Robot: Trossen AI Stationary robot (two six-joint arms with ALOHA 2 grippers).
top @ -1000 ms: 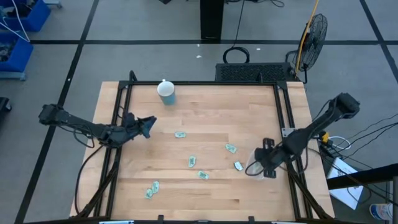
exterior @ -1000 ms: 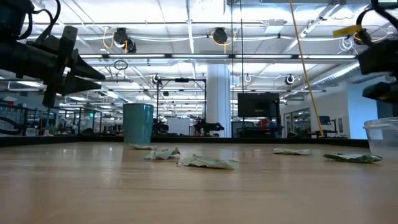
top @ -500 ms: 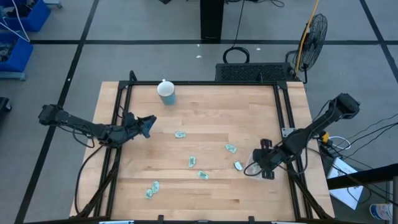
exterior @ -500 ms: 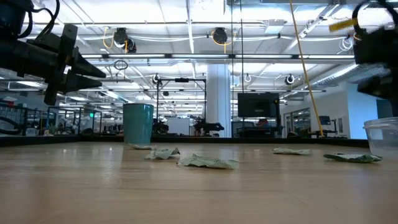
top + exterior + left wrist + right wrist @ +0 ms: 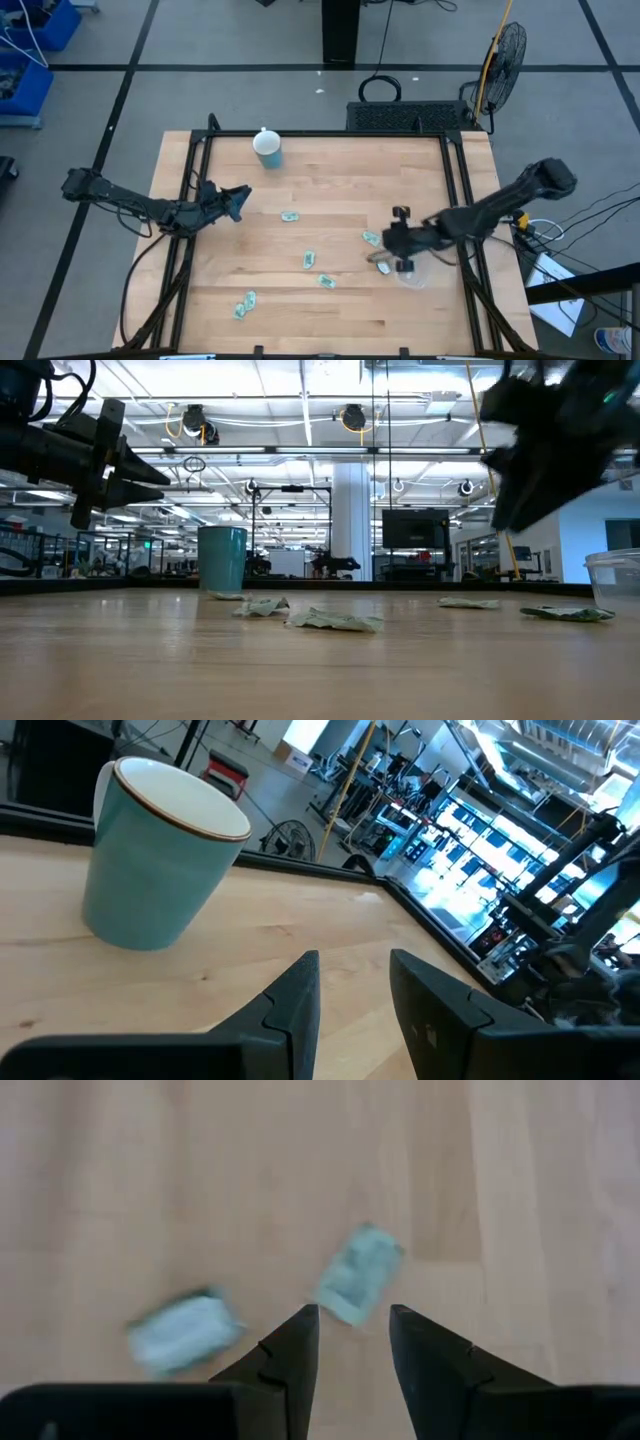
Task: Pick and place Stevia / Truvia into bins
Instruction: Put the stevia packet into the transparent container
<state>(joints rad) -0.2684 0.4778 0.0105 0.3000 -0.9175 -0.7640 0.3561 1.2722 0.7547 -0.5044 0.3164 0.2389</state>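
Several pale green Stevia sachets lie flat on the wooden table: one (image 5: 290,216) mid-table, one (image 5: 371,238) and one (image 5: 383,265) at the right, and others (image 5: 309,259) (image 5: 245,305) nearer the front. The clear bin (image 5: 413,272) (image 5: 615,580) stands right of them. My right gripper (image 5: 388,240) (image 5: 350,1335) hovers open above two sachets (image 5: 360,1272) (image 5: 185,1330), touching neither. My left gripper (image 5: 238,198) (image 5: 352,982) waits open at the table's left, clear of everything.
A light blue cup (image 5: 268,148) (image 5: 160,870) stands near the table's far edge, left of centre. Black frame rails (image 5: 190,200) (image 5: 462,200) run along the table's left and right sides. Bare wood lies between the sachets and the far edge.
My right gripper has swung from above the clear bin toward the table's left and now stands over the sachets beside the bin. The bin and the sachets on the table have stayed where they were.
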